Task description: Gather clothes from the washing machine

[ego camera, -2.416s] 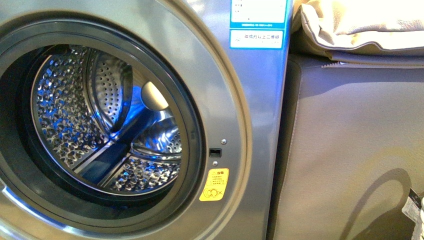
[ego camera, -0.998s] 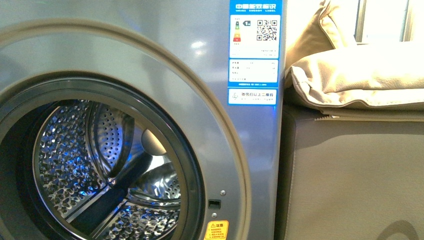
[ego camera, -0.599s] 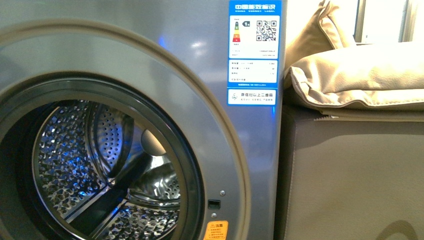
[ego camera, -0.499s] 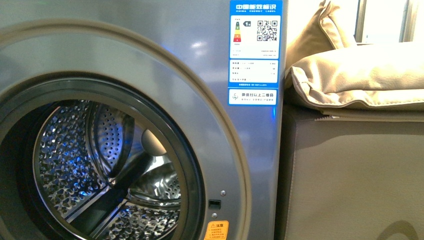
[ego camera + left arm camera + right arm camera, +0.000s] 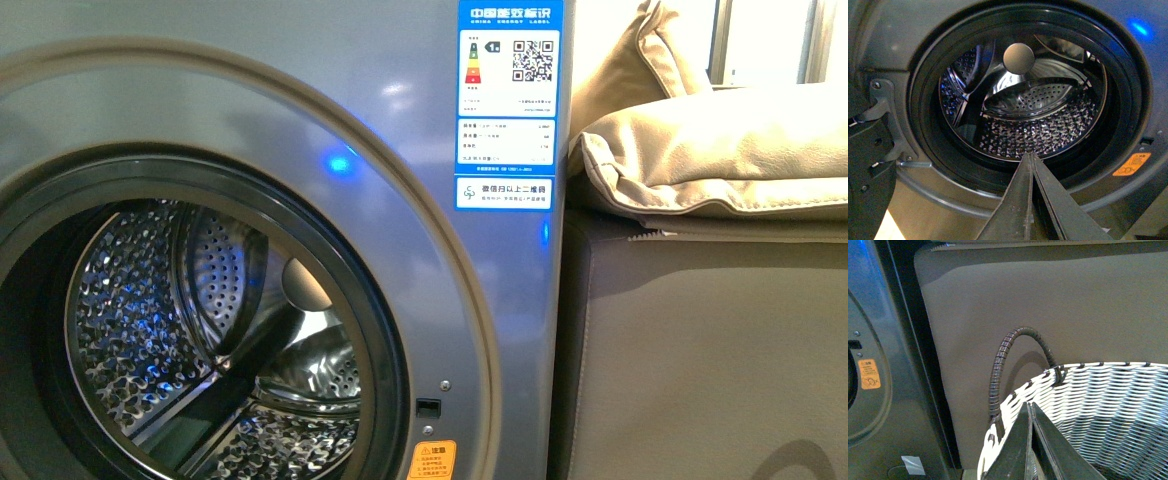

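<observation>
Here the grey metallic front-loading washing machine (image 5: 250, 120) is standing with its porthole open, so its perforated steel drum (image 5: 1040, 117) is showing no dark garment inside; where the clothes are cannot be told. The left end effector (image 5: 1032, 159) is pointing at the opening with tips pressed together, gripping nothing. The right end effector (image 5: 1029, 407), likewise closed and empty, is hovering over the white woven basket with a dark wrapped handle (image 5: 1108, 400), probably the drop-off spot.

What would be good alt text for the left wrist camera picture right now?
The washing machine stands with its door open, its perforated steel drum showing no clothes. The left gripper, fingers pressed together, points at the lower edge of the opening. An orange sticker sits beside the dark door seal.
</observation>
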Controlling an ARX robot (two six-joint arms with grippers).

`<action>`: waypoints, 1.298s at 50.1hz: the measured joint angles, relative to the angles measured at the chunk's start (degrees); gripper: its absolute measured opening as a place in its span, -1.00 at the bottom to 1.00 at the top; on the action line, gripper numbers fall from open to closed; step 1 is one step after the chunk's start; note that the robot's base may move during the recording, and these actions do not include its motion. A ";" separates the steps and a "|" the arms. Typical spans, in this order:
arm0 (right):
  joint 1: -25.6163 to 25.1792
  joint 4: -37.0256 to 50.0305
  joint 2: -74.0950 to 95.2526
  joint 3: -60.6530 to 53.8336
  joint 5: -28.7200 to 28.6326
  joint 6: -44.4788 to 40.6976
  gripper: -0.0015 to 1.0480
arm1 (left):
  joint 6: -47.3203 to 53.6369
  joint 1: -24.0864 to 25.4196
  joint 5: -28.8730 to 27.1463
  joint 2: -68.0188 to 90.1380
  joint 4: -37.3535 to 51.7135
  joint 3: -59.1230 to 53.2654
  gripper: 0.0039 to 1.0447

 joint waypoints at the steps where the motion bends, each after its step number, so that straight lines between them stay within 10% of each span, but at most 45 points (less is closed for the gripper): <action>1: 0.00 0.00 0.00 0.00 0.00 0.02 -0.95 | 0.02 0.00 0.00 -0.46 0.24 -0.76 -0.94; 65: 0.00 -0.04 0.00 0.00 -0.02 0.00 -0.95 | 0.02 0.02 -0.02 -27.50 -7.96 -19.02 -0.94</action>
